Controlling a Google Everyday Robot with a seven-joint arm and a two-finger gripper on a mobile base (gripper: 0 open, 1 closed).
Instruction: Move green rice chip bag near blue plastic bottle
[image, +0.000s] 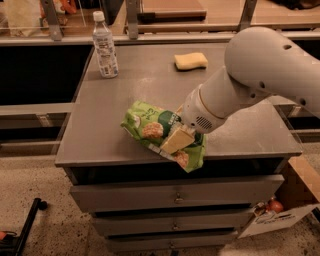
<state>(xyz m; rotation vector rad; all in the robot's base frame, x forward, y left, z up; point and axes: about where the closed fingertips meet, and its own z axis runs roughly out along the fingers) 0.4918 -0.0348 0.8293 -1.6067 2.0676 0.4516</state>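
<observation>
The green rice chip bag (147, 125), crinkled and light green with pictured rice cakes, lies near the front edge of the grey cabinet top (130, 85), its lower end hanging over the edge. My gripper (176, 139) comes down from the white arm on the right and is shut on the bag's middle; one tan finger shows on top of the bag. The blue plastic bottle (105, 47), clear with a white cap, stands upright at the far left corner of the top, well apart from the bag.
A yellow sponge (190, 60) lies at the back of the top, right of centre. Drawers (175, 197) run below the front edge. A cardboard box (295, 200) sits on the floor at the right. A railing and shelves stand behind the cabinet.
</observation>
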